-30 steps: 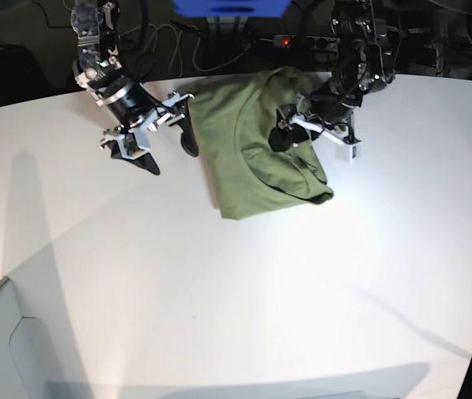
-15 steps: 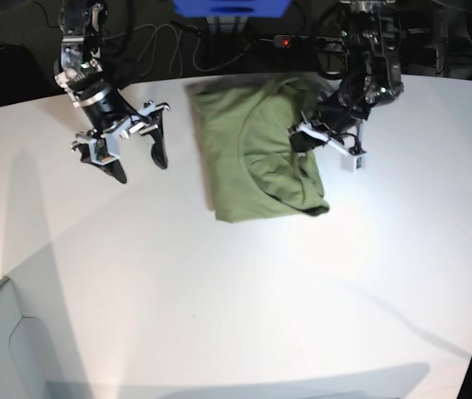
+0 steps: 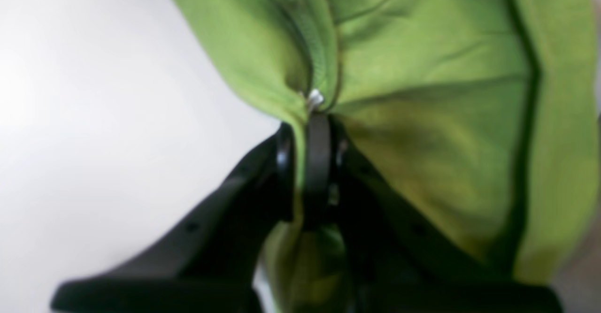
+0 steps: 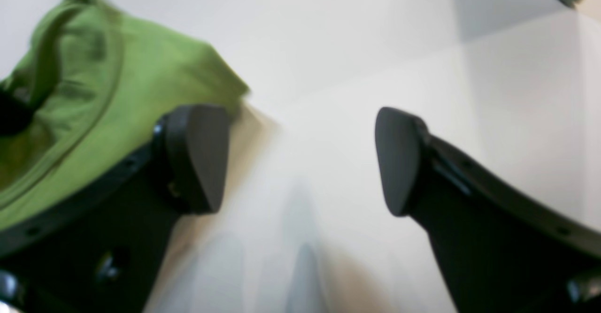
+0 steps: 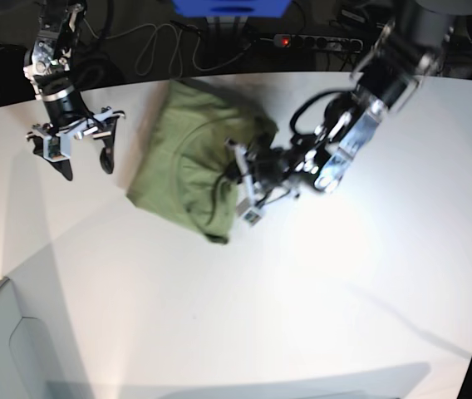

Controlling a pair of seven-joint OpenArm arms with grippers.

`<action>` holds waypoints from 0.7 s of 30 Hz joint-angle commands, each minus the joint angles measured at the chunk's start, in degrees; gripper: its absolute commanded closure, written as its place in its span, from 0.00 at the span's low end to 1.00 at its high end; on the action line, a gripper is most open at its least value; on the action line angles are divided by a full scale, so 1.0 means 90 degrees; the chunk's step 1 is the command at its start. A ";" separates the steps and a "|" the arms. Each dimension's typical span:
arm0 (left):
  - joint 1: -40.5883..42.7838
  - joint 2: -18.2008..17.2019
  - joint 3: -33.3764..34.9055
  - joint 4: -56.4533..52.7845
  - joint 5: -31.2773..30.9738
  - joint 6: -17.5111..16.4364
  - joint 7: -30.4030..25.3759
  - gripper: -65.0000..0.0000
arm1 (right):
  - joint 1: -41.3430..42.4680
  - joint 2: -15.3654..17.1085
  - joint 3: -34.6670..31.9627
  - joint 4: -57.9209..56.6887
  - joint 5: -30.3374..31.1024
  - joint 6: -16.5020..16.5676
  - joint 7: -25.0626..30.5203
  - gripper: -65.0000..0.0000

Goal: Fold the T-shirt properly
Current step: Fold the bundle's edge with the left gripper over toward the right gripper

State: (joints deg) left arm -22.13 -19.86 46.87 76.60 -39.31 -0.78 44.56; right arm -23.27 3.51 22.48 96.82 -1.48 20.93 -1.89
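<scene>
In the base view the near part of the white table (image 5: 219, 316) lies bare and brightly lit, with a pale grey panel (image 5: 3, 349) at its near left corner. Farther in, toward the table's middle, the shirt (image 5: 190, 158) sits as a bunched, partly doubled-over heap of green cloth, its nearest corner pointing toward the camera and its far edge close to the table's back rim.

The left gripper (image 5: 248, 179) reaches in low from the right of that view and meets the shirt's right side. The left wrist view shows it clamped on the shirt (image 3: 422, 92): the two black fingers (image 3: 319, 163) stand almost together, with a thin fold of green cloth pinched between them, and a small white tag (image 3: 315, 99) peeks out of the crease just past the fingertips. The cloth fans out from the pinch in wrinkles, with a stitched band running down its right edge.

The right gripper (image 5: 78, 150) hangs over the table to the left of the shirt, apart from it. In the right wrist view its fingers (image 4: 197, 158) are spread wide with only bare table between them, holding nothing; the shirt (image 4: 94, 102) lies beyond and beside the left finger.

Past the table's back edge, dark cables and a blue box (image 5: 229, 7) show in shadow.
</scene>
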 commanded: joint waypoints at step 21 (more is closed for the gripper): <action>-0.2166 0.0697 0.4203 -0.0946 0.4324 -0.2536 -0.1595 1.00 | 0.0021 -0.0307 0.0799 0.0119 0.0081 0.0063 0.0195 0.28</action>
State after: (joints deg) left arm -42.44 -13.21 84.03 68.49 1.91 -19.81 29.15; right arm -22.96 0.30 29.45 96.82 -1.48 20.97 -1.89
